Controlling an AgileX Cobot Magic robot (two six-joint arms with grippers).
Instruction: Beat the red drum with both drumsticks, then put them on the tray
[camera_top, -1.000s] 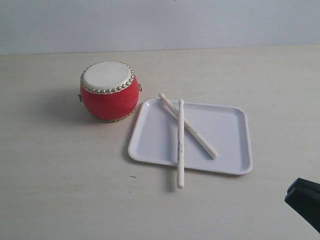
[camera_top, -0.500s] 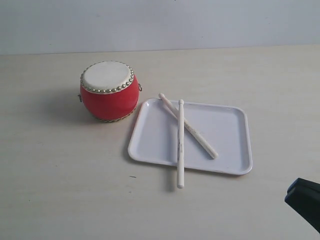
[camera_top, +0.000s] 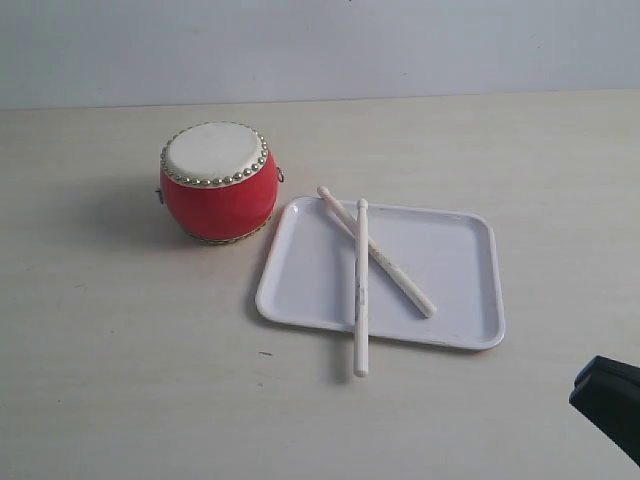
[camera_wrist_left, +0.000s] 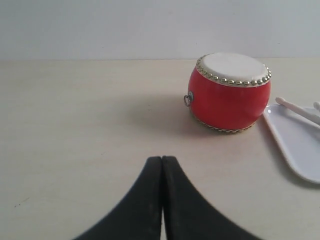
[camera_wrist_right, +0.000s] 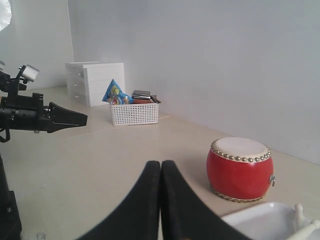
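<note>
The red drum stands upright on the table, left of the white tray. Both drumsticks lie crossed on the tray. One drumstick sticks out over the near rim onto the table. The other drumstick lies slantwise, its end over the far rim. My left gripper is shut and empty, low over the table, well short of the drum. Also shut and empty is my right gripper, away from the drum and tray. Its black tip shows at the lower right corner.
A white mesh basket of packets and a white drawer unit stand far back by the wall. The left arm hovers over the table. A stick end and the tray's rim sit beside the drum.
</note>
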